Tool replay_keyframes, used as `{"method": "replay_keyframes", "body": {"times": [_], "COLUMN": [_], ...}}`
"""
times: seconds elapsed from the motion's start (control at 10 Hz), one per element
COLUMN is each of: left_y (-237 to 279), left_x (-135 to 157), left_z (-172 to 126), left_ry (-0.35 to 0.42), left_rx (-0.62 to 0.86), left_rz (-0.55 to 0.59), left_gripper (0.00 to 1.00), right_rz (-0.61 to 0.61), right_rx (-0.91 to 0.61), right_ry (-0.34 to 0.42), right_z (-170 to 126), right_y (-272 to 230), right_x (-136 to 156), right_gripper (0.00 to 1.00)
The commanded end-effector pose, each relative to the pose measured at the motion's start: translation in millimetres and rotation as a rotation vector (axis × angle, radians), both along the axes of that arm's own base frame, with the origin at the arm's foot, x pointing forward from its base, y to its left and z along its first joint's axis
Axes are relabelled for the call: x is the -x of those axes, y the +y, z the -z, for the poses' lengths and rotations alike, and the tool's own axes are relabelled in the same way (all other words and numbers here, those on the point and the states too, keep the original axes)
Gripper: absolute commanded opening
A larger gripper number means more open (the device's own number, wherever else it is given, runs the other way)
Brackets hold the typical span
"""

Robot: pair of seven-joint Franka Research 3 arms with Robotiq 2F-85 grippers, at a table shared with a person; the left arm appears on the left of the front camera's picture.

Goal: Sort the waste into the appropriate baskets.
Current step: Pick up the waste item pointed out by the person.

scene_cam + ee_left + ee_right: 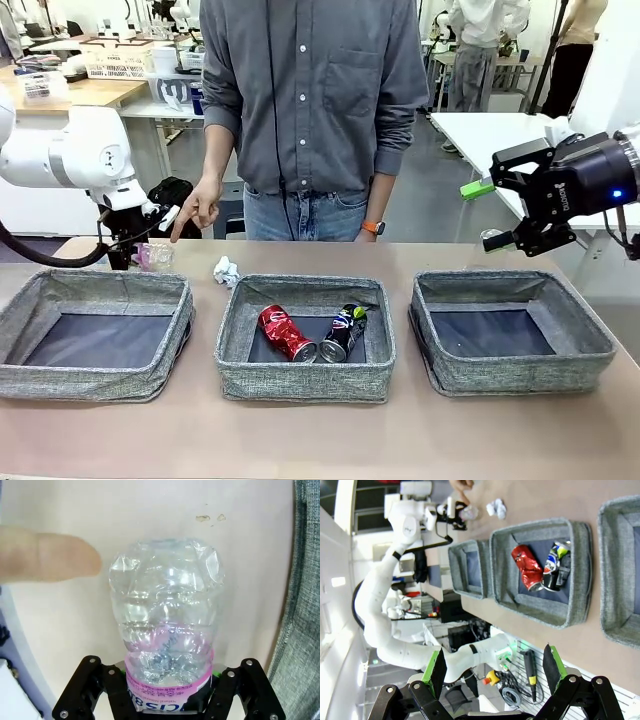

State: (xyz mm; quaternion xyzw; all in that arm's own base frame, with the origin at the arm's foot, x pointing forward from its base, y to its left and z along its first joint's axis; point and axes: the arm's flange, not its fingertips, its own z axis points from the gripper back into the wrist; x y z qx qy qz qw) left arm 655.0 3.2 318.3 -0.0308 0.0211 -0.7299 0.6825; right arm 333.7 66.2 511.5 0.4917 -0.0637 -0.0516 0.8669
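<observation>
A crushed clear plastic bottle (167,610) with a pink label lies on the table behind the left basket (100,283). My left gripper (169,680) is shut on its labelled end, and its cap is hidden. A person's finger (50,557) points just beside the bottle (155,256). Crumpled white paper (226,270) lies behind the middle basket (300,385), which holds the red can (287,332) and the dark can (343,332). My right gripper (497,213) hangs open above the back of the empty right basket (520,375). The plastic cup is behind the right basket, partly hidden by my right gripper.
The person stands at the far side, one hand (195,210) lowered over the table's back left. The left basket's grey wall (305,605) runs close beside the bottle. Bare tabletop (320,440) lies in front of the baskets.
</observation>
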Motion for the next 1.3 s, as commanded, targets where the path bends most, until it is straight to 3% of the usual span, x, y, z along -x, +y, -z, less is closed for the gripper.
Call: {"method": "replay_keyframes", "body": {"times": [0.0, 0.3, 0.5, 0.6, 0.7, 0.8, 1.0, 1.2], "left_y": [9, 23, 21, 24, 29, 32, 37, 30], "left_x": [15, 72, 132, 164, 196, 225, 244, 226], "left_z": [-35, -118, -178, -201, -215, -222, -219, -233], "left_ry": [-0.029, 0.046, 0.010, 0.007, 0.026, 0.046, 0.044, 0.045], "left_rx": [-0.018, -0.061, 0.018, 0.099, 0.125, 0.170, 0.099, 0.135], "left_rz": [0.002, 0.151, 0.085, 0.104, 0.129, 0.054, 0.123, 0.068], "left_gripper": [0.00, 0.00, 0.00, 0.00, 0.00, 0.00, 0.00, 0.00], "right_rz": [-0.012, -0.012, -0.012, -0.012, -0.012, -0.012, -0.012, -0.012], "right_rx": [0.001, 0.001, 0.001, 0.001, 0.001, 0.001, 0.001, 0.001], "right_ry": [-0.002, -0.002, -0.002, -0.002, -0.002, -0.002, -0.002, -0.002], "right_z": [-2, -2, -2, -2, -2, -2, -2, -2], "right_y": [0, 0, 0, 0, 0, 0, 0, 0], "right_x": [-1, -1, -1, -1, -1, -1, -1, -1], "right_gripper": [1.00, 1.00, 1.00, 1.00, 1.00, 1.00, 1.00, 1.00]}}
